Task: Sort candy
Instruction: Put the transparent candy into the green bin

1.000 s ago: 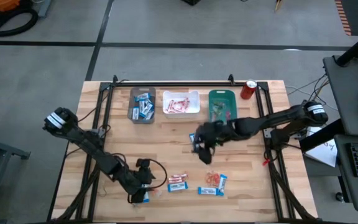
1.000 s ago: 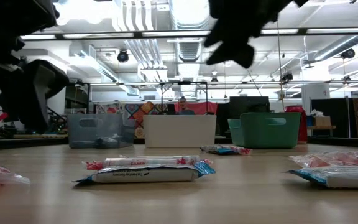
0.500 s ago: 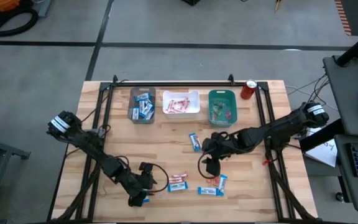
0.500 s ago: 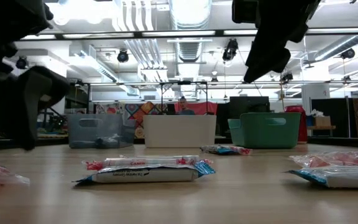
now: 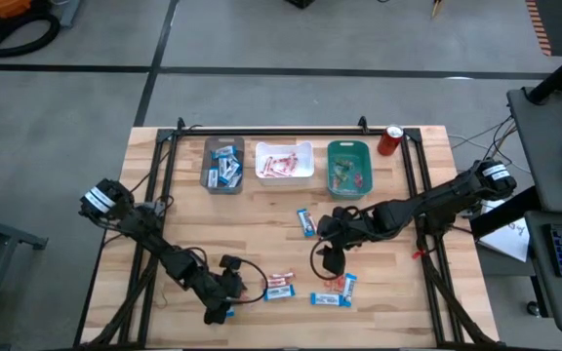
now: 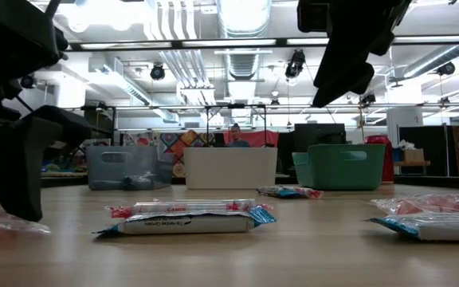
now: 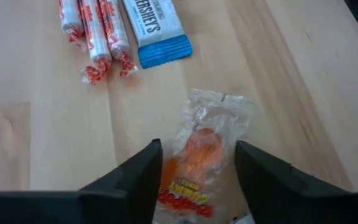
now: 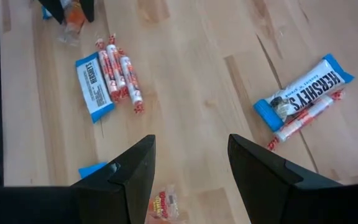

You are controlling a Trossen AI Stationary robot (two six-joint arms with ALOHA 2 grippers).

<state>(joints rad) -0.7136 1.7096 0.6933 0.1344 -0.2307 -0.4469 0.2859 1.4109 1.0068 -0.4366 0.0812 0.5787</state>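
- The left gripper is low at the table's front edge, jaws apart on either side of a clear-wrapped orange candy, not yet closed on it
- Just beyond that candy lie a blue-and-white bar and three red-and-white rolls, touching one another
- The right gripper hangs above the table's middle, fingers spread and holding nothing
- Below it, nearer the table's front, sits a cluster of two bars and wrapped orange candy, and a small orange piece lies between its fingers
- A blue bar with a red-and-white roll against it lies just left of the right gripper
- Along the table's back edge stand the grey bin, white bin and teal bin, each with candy inside, and a red can beside the teal one
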